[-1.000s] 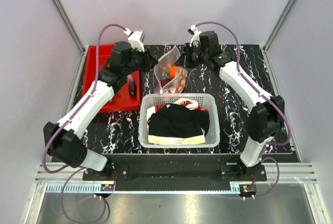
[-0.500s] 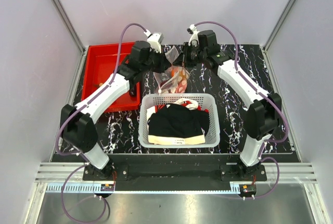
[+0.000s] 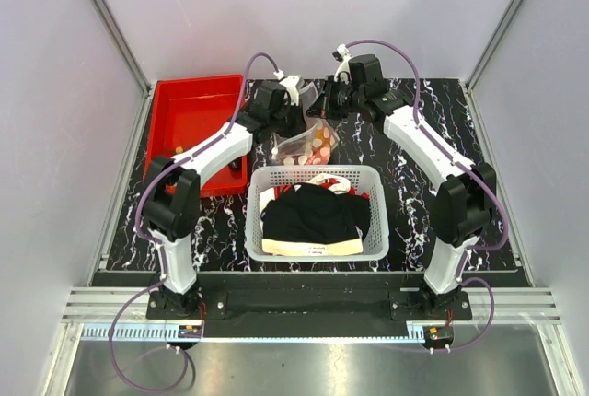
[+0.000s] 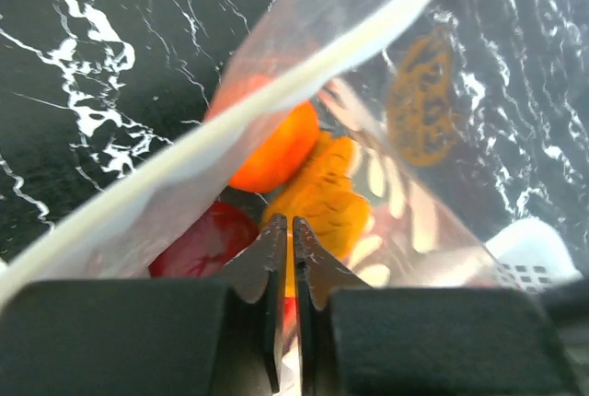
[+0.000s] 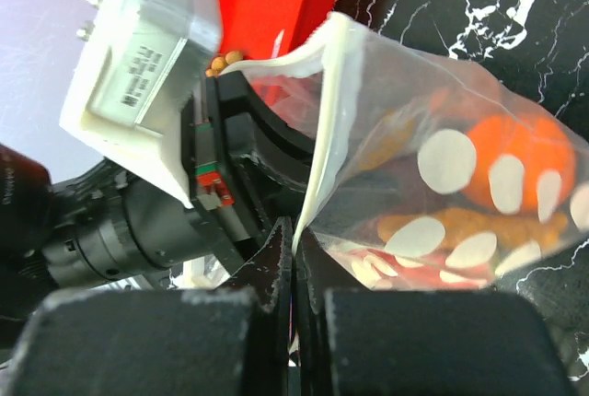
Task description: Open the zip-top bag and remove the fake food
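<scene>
The zip-top bag [image 3: 309, 145] hangs between both grippers just beyond the white basket. Its clear film holds the fake food: an orange fruit [image 4: 276, 152], a dark red fruit [image 4: 207, 244] and a yellow-orange piece [image 4: 329, 201]. My right gripper [image 5: 294, 230] is shut on the white zip strip [image 5: 329, 120] at the bag's mouth. My left gripper [image 4: 292, 227] faces it from the left, its jaws almost shut inside the bag's open mouth. In the top view the two grippers, left [image 3: 293, 118] and right [image 3: 322, 109], nearly meet.
A red bin [image 3: 189, 115] stands at the back left with a few small tan balls [image 3: 180, 150] in it. The white mesh basket [image 3: 317, 171] with black and white clothes sits right in front of the bag. Grey walls close off three sides.
The left arm swung right from over the red bin to the bag and its jaws closed inside the bag's open mouth. The right gripper kept its hold; the bag shifted slightly lower.
</scene>
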`<state>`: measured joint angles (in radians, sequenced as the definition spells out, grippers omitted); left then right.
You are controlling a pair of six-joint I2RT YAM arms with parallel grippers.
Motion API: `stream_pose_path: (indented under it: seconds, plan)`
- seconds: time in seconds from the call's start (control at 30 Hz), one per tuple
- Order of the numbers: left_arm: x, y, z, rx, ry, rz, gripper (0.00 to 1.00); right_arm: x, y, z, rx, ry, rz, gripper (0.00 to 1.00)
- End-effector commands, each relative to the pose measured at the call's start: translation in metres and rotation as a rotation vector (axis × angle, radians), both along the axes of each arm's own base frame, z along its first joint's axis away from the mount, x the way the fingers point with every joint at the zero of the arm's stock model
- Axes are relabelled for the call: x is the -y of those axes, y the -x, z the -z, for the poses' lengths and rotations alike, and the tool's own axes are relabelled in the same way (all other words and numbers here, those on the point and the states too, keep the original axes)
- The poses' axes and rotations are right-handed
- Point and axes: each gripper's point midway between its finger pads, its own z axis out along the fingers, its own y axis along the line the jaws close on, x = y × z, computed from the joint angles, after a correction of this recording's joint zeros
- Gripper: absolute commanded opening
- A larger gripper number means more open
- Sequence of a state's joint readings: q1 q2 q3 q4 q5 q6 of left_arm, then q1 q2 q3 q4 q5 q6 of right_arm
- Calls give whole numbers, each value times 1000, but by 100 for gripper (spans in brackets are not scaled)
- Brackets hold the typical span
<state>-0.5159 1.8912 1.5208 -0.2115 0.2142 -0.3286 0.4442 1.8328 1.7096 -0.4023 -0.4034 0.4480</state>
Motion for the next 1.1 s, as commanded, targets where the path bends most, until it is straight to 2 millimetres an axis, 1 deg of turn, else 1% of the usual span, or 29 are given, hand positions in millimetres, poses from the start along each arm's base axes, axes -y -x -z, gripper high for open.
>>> stream_pose_path:
  seconds: [0.0, 0.07, 0.1, 0.17, 0.2, 0.3, 0.37, 0.4, 0.43, 0.5, 0.57, 0.67, 0.73, 0.77, 0.83, 0.87, 0.93, 0.97, 1.03, 1.07]
  plan:
    - [15, -4, -24, 71, 47, 82, 14, 2, 1, -16, 46, -14, 22, 0]
    - [21, 1, -25, 94, 65, 136, 18, 4, 3, -13, 43, -5, 26, 0]
    - [22, 3, -23, 93, 71, 153, 23, 6, 2, -11, 43, 0, 30, 0]
    - [27, 8, -20, 87, 81, 199, 27, 10, 4, -8, 39, 6, 38, 0]
    - [29, 9, -17, 81, 81, 214, 31, 11, 5, -7, 36, 8, 39, 0]
    - [35, 15, -12, 61, 101, 266, 36, 16, 7, -1, 28, 16, 45, 0]
    - [37, 14, -9, 50, 101, 271, 36, 19, 9, 4, 15, 19, 53, 0]
    - [38, 15, -2, 29, 99, 277, 36, 21, 8, 3, 17, 15, 57, 0]
    - [40, 16, -1, 21, 104, 285, 36, 23, 9, 4, 13, 14, 62, 0]
    - [43, 20, 8, -7, 110, 306, 34, 26, 8, 4, 12, 7, 73, 0]
    - [47, 24, 12, -15, 112, 327, 34, 27, 9, 0, 20, 2, 76, 0]
    - [46, 32, 21, -28, 97, 352, 38, 28, 9, -2, 21, -4, 78, 0]
    - [46, 35, 17, -8, 100, 373, 42, 28, 10, 0, 15, -5, 75, 0]
    - [44, 38, 20, -11, 96, 377, 43, 28, 10, -1, 16, -7, 74, 0]
    - [43, 40, 18, 7, 92, 391, 46, 29, 9, -1, 14, -9, 76, 0]
    - [42, 43, 16, 17, 92, 405, 49, 28, 10, 1, 9, -8, 74, 0]
    - [45, 48, 13, 28, 104, 438, 51, 29, 9, 0, 10, -10, 74, 0]
    - [45, 49, 9, 41, 103, 447, 54, 29, 9, -1, 12, -14, 74, 0]
    - [44, 54, 10, 42, 104, 462, 55, 29, 10, -1, 10, -16, 70, 0]
    - [43, 55, 8, 53, 103, 465, 56, 30, 9, -2, 11, -19, 72, 0]
